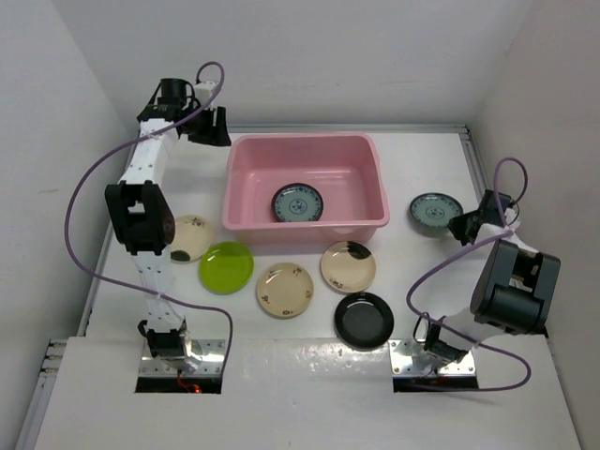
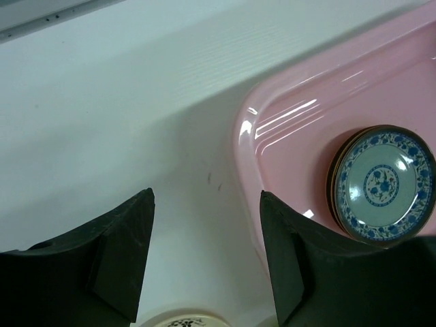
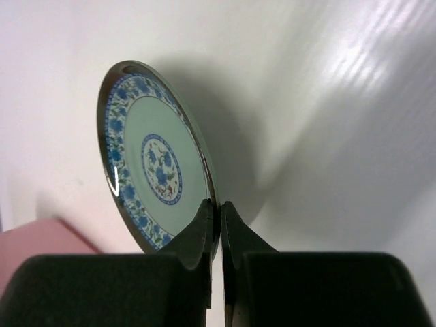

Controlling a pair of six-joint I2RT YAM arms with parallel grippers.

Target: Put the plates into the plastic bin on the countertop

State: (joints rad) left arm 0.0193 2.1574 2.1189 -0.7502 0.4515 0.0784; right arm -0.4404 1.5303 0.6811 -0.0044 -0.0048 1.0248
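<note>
Top view: the pink bin (image 1: 305, 141) sits at the back of the countertop (image 1: 422, 281) w/ a stack of blue-green plates inside (image 1: 298, 202). Five more lie in front: cream plate (image 1: 190, 237), lime green plate (image 1: 226, 267), patterned cream plate (image 1: 285, 290), black-patch plate (image 1: 348, 266), black plate (image 1: 364, 320). The right gripper (image 1: 466, 225) is at the edge of the held plate (image 1: 434, 211), right of the bin and outside it. The left gripper (image 1: 214, 127) hangs by the bin's back-left corner.

Left wrist: fingers spread wide, nothing between them, bin rim just beside one. The plates inside are stacked, dark rims showing under the top one.

Right wrist: fingers pinched tight on the held plate's rim, plate tilted, its face still mostly up. It's a thin grip, prob. prone to pivoting, so go slow: lift above the bin wall, cross over, lower close to the floor before letting go. How much rim is caught, and whether the far edge touches the countertop, I can't tell.
</note>
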